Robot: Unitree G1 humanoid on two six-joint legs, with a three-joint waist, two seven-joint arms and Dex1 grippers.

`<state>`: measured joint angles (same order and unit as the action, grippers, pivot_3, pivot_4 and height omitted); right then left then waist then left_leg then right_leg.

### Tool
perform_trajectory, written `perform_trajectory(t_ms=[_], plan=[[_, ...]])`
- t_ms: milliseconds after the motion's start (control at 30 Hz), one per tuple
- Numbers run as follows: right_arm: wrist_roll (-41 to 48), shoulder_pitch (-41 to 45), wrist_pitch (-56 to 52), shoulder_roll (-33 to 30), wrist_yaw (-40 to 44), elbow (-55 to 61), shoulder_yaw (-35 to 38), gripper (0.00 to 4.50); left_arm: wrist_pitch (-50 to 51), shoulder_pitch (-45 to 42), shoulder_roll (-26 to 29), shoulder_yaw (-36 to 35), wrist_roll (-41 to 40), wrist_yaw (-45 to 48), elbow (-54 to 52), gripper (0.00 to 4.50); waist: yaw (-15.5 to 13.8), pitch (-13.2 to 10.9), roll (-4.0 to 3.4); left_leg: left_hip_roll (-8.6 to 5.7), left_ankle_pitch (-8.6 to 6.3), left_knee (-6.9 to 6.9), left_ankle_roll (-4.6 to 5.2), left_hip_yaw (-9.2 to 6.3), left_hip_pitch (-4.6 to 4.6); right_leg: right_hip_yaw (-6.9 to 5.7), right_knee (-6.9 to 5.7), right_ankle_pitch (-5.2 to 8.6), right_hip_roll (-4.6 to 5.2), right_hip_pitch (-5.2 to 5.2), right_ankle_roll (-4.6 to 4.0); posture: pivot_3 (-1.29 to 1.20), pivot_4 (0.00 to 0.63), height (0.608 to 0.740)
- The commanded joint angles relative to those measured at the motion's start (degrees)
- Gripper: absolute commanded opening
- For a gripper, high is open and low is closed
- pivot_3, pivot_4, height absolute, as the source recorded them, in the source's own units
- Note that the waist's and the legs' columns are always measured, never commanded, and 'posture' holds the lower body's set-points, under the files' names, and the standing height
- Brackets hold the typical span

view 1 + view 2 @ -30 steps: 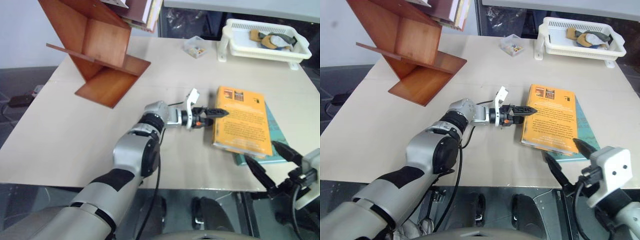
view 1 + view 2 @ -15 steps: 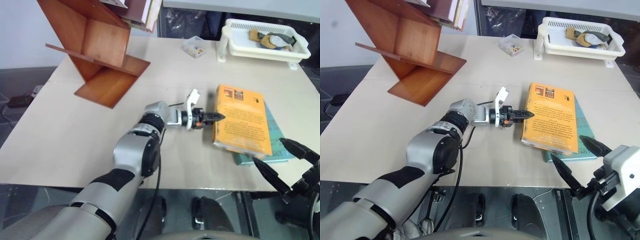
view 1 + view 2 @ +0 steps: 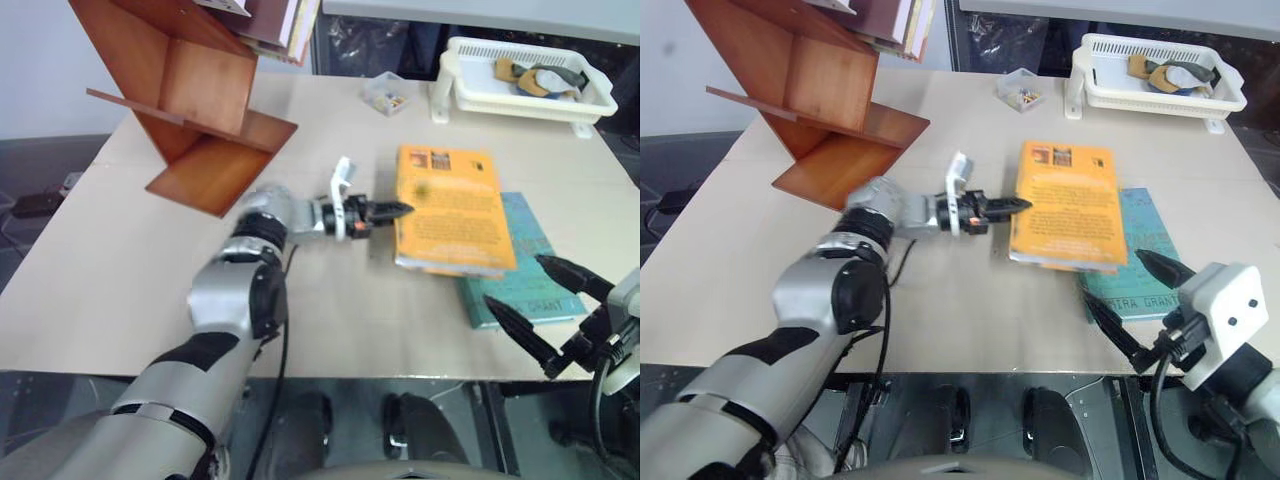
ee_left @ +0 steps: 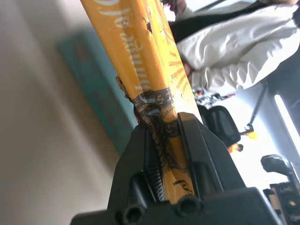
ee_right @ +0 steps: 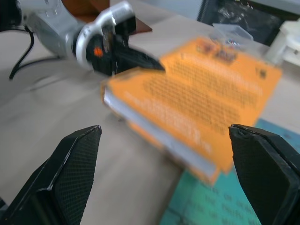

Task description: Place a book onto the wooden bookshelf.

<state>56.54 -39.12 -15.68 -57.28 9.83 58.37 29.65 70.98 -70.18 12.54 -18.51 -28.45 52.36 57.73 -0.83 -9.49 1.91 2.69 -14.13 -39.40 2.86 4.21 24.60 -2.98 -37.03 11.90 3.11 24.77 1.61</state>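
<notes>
Since a second ago the left claw has gone from spread beside the book's spine to pinched on it, and has drawn leftward; the orange-yellow book has come with it, sliding part way off the teal book so that much more teal cover is bared. Right claw has edged up and forward near the bench's front right corner.

Left claw: both black fingers pressed on the book's spine edge; in the left wrist view the spine runs up between the two fingers, clamped on both faces. The gripper points level, across the bench toward the right.

Book: right of the bench's middle, its far part over bare bench, its near right corner overlapping the teal book. The spine side may be lifted slightly off the surface; blur in the head views makes this uncertain.

Right claw: fingers spread wide, nothing between them, hovering off the near right edge of the bench, apart from both books. In the right wrist view the book lies beyond the gap of the two fingers.

Wooden bookshelf: tilted, at the far left corner, well apart from the book; a few books lean in its upper compartment.

White plastic basket at the far right corner, small clear box just beside it.
</notes>
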Motion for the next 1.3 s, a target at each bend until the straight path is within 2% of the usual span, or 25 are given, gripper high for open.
perform_trajectory(t_ms=[33, 100, 200, 267, 333, 367, 433, 500, 700, 833, 1000, 1167, 1300], plan=[[0.7, 7.4, -2.9, -0.1, 2.4, -2.7, -3.5, 4.50, -6.8, 9.5, 3.2, 2.5, -1.8, 0.3, -28.7, 0.29, 0.1, 0.0, -0.03, 0.02, 0.00, 0.01, -0.01, 0.01, -0.05, 0.03, 0.01, -0.04, 0.00, -0.01, -0.06, 0.00, 0.150, 0.740], [0.6, 12.1, -4.4, 0.1, 4.4, -4.9, -5.8, 4.50, -12.2, 15.4, 6.9, 4.0, -1.8, 1.7, -42.0, 0.29, 0.3, 0.0, -0.05, 0.12, 0.05, 0.05, -0.10, 0.16, -0.15, 0.42, -0.05, -0.11, 0.03, -0.02, -0.19, 0.00, 0.150, 0.740], [0.1, 17.2, -6.1, 0.8, 7.2, -7.7, -8.0, 4.50, -19.5, 20.7, 13.3, 7.1, -1.6, 7.8, -51.2, 0.29, -0.3, 0.0, -0.05, 0.14, 0.11, 0.04, -0.18, 0.15, -0.13, 0.39, -0.09, -0.11, -0.02, 0.02, -0.21, 0.00, 0.150, 0.740], [-0.5, 21.9, -7.0, 0.9, 9.8, -10.4, -10.3, 4.50, -40.4, 25.8, 20.3, 9.4, 5.6, 14.4, -55.1, 0.29, -0.5, 0.0, -0.03, 0.08, 0.04, 0.01, -0.06, 0.11, -0.12, 0.34, -0.11, -0.08, 0.01, 0.00, -0.25, 0.00, 0.150, 0.740], [-1.2, 25.7, -7.8, 1.3, 12.0, -12.6, -12.2, 4.50, -58.5, 28.7, 24.7, 9.9, 11.0, 17.6, -55.3, 0.29, -0.4, 0.0, -0.07, 0.00, 0.01, 0.03, -0.03, 0.31, -0.27, 0.33, -0.06, 0.02, 0.00, -0.06, -0.44, 0.00, 0.150, 0.740], [-1.6, 27.5, -8.1, 1.6, 13.0, -13.7, -13.2, 4.50, -67.6, 29.1, 25.7, 8.8, 13.0, 17.2, -53.6, 0.29, -0.4, 0.0, -0.07, 0.02, 0.01, 0.03, -0.02, 0.34, -0.39, 0.37, -0.08, 0.02, 0.03, -0.15, -0.44, 0.00, 0.150, 0.740], [-2.8, 32.2, -8.5, 2.2, 16.6, -17.0, -15.9, 4.50, -90.6, 27.6, 30.2, 6.3, 14.3, 22.4, -47.3, 0.29, -0.5, 0.0, -0.06, 0.05, 0.00, 0.03, 0.00, 0.40, -0.43, 0.39, -0.06, 0.02, 0.07, -0.18, -0.46, 0.00, 0.150, 0.740], [-4.1, 35.5, -8.9, 3.0, 19.5, -19.5, -17.6, 4.50, -102.3, 23.5, 34.2, 6.2, 14.9, 25.5, -40.6, 0.29, -0.7, 0.0, -0.03, 0.10, 0.00, 0.01, 0.01, 0.39, -0.42, 0.36, -0.07, 0.01, 0.07, -0.18, -0.47, 0.00, 0.150, 0.740], [-7.4, 43.1, -9.9, 5.5, 24.7, -24.3, -20.8, 4.50, -117.2, 8.2, 42.6, 8.6, 18.2, 26.1, -23.0, 0.29, -1.3, 0.0, -0.05, -0.03, -0.04, 0.00, 0.09, 0.46, -0.29, 0.31, 0.02, -0.10, 0.00, -0.12, -0.26, 0.00, 0.150, 0.740], [-9.0, 45.5, -10.5, 6.9, 26.9, -25.5, -21.4, 4.50, -120.7, 2.7, 46.1, 10.9, 19.2, 28.7, -14.2, 0.29, -1.2, 0.0, -0.04, -0.03, -0.07, 0.01, 0.13, 0.85, -0.29, 0.36, 0.05, -0.12, -0.02, -0.09, -0.17, 0.00, 0.150, 0.740], [-10.6, 48.1, -11.3, 8.6, 28.4, -26.2, -22.1, 4.50, -125.2, -4.9, 51.1, 17.0, 28.8, 29.1, 1.4, 0.29, -1.1, 0.0, -0.02, 0.02, -0.07, -0.01, 0.13, 0.87, -0.19, 0.31, 0.03, -0.05, -0.10, 0.01, -0.05, 0.00, 0.150, 0.740], [-11.8, 49.4, -12.1, 10.4, 28.7, -25.7, -22.3, 4.50, -130.4, -11.9, 52.5, 24.7, 43.0, 18.2, 11.2, 0.29, -1.1, 0.0, 0.01, 0.02, -0.07, -0.03, 0.14, 0.84, -0.13, 0.28, 0.03, -0.01, -0.06, 0.02, 0.02, 0.00, 0.150, 0.740], [-12.2, 49.6, -12.6, 11.4, 28.9, -24.6, -22.1, 4.50, -129.1, -16.9, 52.6, 31.1, 53.3, 8.2, 15.0, 0.29, -1.0, 0.0, 0.01, 0.02, -0.08, -0.03, 0.15, 0.84, -0.09, 0.28, 0.03, -0.01, -0.06, 0.04, 0.03, 0.00, 0.150, 0.740]])
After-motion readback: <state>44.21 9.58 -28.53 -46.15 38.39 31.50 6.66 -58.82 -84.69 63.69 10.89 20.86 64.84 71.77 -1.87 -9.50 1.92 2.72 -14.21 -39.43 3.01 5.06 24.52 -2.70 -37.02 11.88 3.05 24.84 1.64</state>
